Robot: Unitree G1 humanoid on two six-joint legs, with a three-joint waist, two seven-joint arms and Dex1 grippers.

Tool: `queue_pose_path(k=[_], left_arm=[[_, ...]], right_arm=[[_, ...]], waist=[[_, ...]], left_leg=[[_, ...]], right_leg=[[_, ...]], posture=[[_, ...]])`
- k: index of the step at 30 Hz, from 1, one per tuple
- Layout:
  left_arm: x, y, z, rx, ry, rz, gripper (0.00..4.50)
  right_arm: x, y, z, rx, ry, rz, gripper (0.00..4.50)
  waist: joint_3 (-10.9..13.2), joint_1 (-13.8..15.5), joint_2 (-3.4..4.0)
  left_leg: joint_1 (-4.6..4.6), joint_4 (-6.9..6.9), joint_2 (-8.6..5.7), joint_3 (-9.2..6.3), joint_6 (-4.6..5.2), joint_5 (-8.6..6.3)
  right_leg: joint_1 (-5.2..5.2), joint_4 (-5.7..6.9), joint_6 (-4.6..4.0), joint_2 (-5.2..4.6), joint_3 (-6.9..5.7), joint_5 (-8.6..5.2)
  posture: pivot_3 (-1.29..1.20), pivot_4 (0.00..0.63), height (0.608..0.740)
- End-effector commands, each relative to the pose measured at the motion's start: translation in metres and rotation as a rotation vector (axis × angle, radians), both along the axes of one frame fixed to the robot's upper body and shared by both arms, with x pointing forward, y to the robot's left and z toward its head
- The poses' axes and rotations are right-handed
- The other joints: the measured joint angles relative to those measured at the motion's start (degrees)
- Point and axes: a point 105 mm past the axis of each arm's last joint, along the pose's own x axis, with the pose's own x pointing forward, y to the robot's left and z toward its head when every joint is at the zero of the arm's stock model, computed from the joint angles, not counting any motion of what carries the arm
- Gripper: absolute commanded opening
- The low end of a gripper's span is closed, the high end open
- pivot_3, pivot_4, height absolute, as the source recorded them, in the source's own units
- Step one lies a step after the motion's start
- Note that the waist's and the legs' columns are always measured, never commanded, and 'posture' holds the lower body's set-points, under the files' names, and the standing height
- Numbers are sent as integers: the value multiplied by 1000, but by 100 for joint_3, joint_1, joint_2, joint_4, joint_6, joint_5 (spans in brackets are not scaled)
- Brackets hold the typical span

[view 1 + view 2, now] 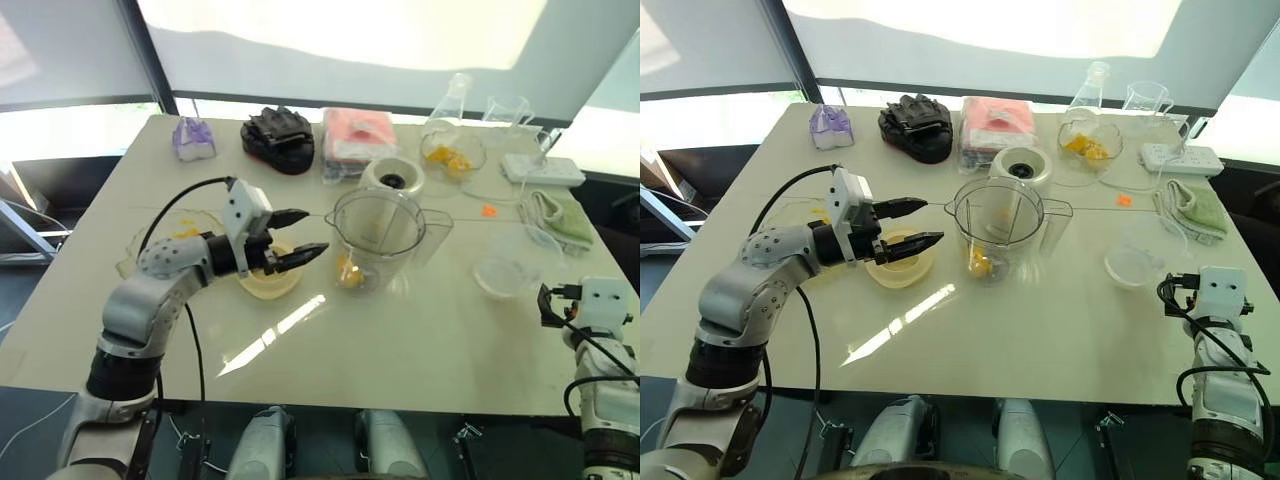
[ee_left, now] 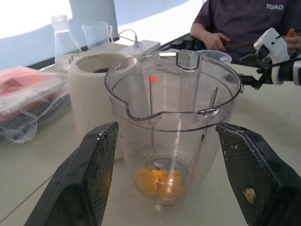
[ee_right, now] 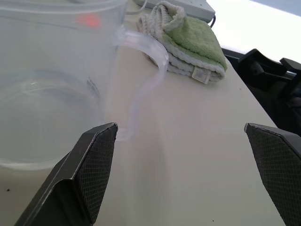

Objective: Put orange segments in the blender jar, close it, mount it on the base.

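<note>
Here, a clear blender jar (image 1: 375, 238) stands upright in the middle of a cream table (image 1: 400, 340), between two robot grippers with parted fingers.

A few orange segments (image 2: 159, 182) lie at the bottom of the jar, whose mouth is uncovered. The cream-white base (image 1: 392, 178) stands just behind the jar, apart from it, dark socket upward. The left gripper (image 1: 296, 236) hovers level beside the jar's left side, its two black fingers spread and holding nothing; below it a flat round cream lid (image 1: 268, 282) rests on the table. The right gripper (image 3: 186, 174) is at the table's right edge, fingers wide apart and empty, near a small clear beaker (image 1: 503, 270) and a folded green cloth (image 1: 556, 218). A glass bowl (image 1: 452, 155) with more orange pieces sits farther back.
</note>
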Motion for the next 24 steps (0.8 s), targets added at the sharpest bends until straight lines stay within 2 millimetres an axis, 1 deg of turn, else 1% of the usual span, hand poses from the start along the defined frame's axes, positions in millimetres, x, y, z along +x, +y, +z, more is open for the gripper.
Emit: queue_pose_path(k=[1, 6, 9, 17, 24], left_arm=[[-2, -3, 5, 6, -43, -18, 3437], [-4, 1, 2, 23, -37, -28, 3437], [-9, 5, 1, 42, -34, -37, 3437], [-15, 7, 4, 48, -35, -32, 3437], [-14, 1, 8, 37, -36, -31, 3437]], right_arm=[[8, -4, 10, -30, -44, -10, 4500], [21, -5, 11, -18, -66, -5, 4500], [27, -3, 10, -11, -67, 16, 4500], [30, 2, 11, -16, -76, 44, 4500], [37, -4, 10, -17, -90, 5, 4500]], waist=[[0, -22, 0], [1, -48, 1], [2, -48, 2], [4, -22, 3], [4, -43, 4]], left_leg=[[0, -1, 0, 0, 0, 0], [4, -6, 1, 5, 0, 0], [5, -9, 2, 8, 0, 0], [3, -16, 1, 10, 0, 0], [5, -18, 1, 10, 0, 0]], right_leg=[[0, 0, 0, 0, 0, 0], [-1, -1, 0, 2, 6, 0], [-3, -1, 0, 3, 9, 0], [-4, -10, 0, 0, 11, 0], [-5, -10, 0, 1, 12, 0]], posture=[[0, 150, 740], [0, 150, 740], [0, 150, 740], [0, 150, 740], [0, 150, 740]])
